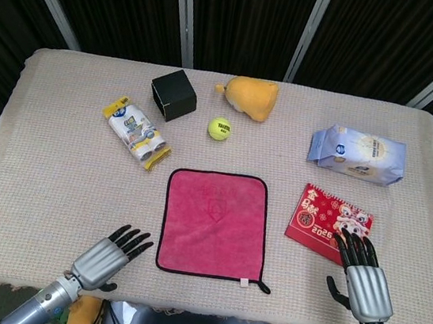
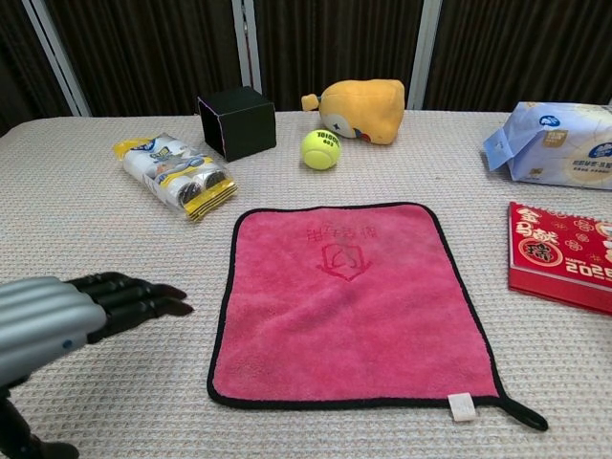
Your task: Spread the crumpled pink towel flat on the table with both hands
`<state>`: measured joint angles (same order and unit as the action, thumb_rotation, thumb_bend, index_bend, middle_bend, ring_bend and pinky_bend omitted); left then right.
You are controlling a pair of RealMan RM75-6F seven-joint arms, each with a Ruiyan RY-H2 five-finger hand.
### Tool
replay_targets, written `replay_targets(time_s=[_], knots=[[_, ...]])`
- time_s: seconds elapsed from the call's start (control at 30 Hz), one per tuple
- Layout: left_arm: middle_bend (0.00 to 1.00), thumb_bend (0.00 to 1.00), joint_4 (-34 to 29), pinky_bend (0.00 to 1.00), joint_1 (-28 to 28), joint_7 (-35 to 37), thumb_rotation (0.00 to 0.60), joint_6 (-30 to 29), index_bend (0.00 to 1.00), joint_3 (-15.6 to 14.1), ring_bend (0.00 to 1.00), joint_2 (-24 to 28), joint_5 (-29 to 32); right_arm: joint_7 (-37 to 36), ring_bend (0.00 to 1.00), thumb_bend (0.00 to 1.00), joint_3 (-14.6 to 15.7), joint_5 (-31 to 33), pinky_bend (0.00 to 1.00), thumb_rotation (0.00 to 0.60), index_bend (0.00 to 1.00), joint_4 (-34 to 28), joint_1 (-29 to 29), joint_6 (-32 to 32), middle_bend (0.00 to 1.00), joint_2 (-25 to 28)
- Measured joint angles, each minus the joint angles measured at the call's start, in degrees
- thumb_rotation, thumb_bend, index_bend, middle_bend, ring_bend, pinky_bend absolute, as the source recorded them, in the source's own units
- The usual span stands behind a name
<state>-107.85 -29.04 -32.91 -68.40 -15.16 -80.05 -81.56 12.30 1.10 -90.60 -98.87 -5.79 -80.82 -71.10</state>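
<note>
The pink towel (image 1: 214, 223) (image 2: 349, 301) with a black hem lies flat on the table near its front edge, a small white tag and a black loop at its near right corner. My left hand (image 1: 106, 255) (image 2: 72, 311) hovers open left of the towel's near left corner, apart from the cloth, fingers stretched forward. My right hand (image 1: 362, 277) is open near the table's front right, fingertips at the near edge of the red calendar (image 1: 328, 222); the chest view does not show it.
At the back stand a black box (image 1: 173, 94), a yellow plush toy (image 1: 251, 96), a tennis ball (image 1: 219, 128) and a blue wipes pack (image 1: 356, 155). A roll pack in yellow-white wrapping (image 1: 135, 132) lies at the left. The beige woven tablecloth (image 1: 56, 165) covers the table.
</note>
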Motion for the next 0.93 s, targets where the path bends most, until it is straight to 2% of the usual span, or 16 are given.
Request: replay_targets(time_s=[0.23, 0.37, 0.47, 0.67, 0.93], knots=[[0.0, 0.0, 4.2, 0.0, 7.5, 6.9, 0.6, -14.1, 0.0, 0.6, 0.0, 2.8, -5.0, 0.8, 0.0, 0.41, 0.4, -1.2, 0.0, 0.6, 0.0, 1.3, 0.2, -0.7, 0.0, -0.8], [0.0, 0.0, 9.7, 0.0, 13.0, 11.8, 0.6, -23.0, 0.0, 1.7, 0.0, 3.9, -7.4, 1.3, 0.0, 0.41, 0.5, -2.0, 0.0, 0.6, 0.0, 2.7, 0.5, -1.7, 0.0, -1.2], [0.0, 0.0, 14.1, 0.0, 16.8, 15.5, 0.6, -26.3, 0.0, 2.7, 0.0, 4.7, -7.5, 1.2, 0.0, 0.41, 0.2, -2.0, 0.0, 0.6, 0.0, 3.7, 0.9, -2.8, 0.0, -1.3], [0.0, 0.0, 18.2, 0.0, 21.2, 21.3, 0.6, -29.9, 0.0, 5.9, 0.0, 6.2, -6.5, -1.4, 0.0, 0.41, -1.0, -1.0, 0.0, 0.6, 0.0, 4.9, 1.9, -5.3, 0.0, -0.9], [0.0, 0.0, 18.2, 0.0, 22.4, 22.9, 0.6, -29.0, 0.0, 8.1, 0.0, 7.3, -6.2, -4.7, 0.0, 0.41, -0.9, -1.3, 0.0, 0.6, 0.0, 5.5, 2.9, -6.7, 0.0, -0.5]])
